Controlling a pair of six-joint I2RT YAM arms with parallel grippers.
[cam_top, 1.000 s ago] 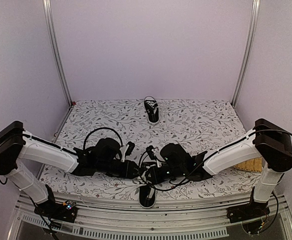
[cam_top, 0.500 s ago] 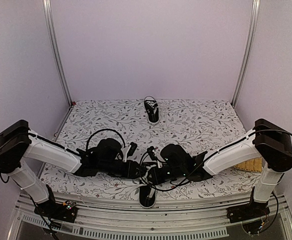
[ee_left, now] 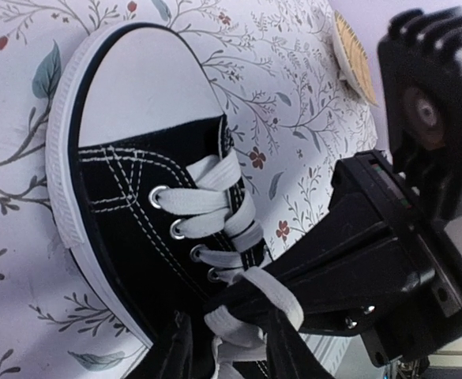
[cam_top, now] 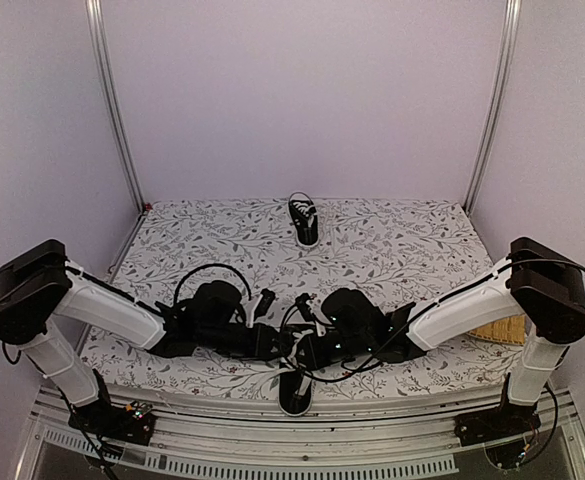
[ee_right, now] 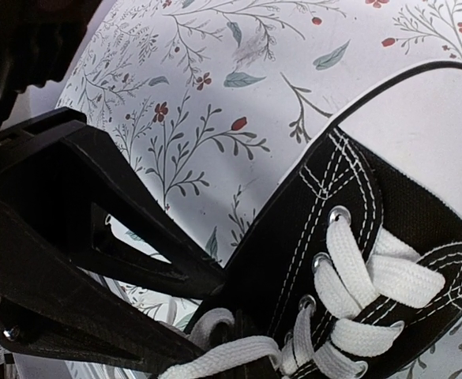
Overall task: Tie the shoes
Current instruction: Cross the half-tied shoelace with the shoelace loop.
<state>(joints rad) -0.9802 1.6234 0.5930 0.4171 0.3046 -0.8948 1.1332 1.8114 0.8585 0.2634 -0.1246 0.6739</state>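
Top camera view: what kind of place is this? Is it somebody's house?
Probably a robot test booth, not a house. Bare walls with metal rails box in one table, and the left arm and right arm are mounted at its near edge.

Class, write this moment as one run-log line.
object: near black canvas sneaker | left end effector: open around white lace | right end effector: shut on white lace

No readable text or markings.
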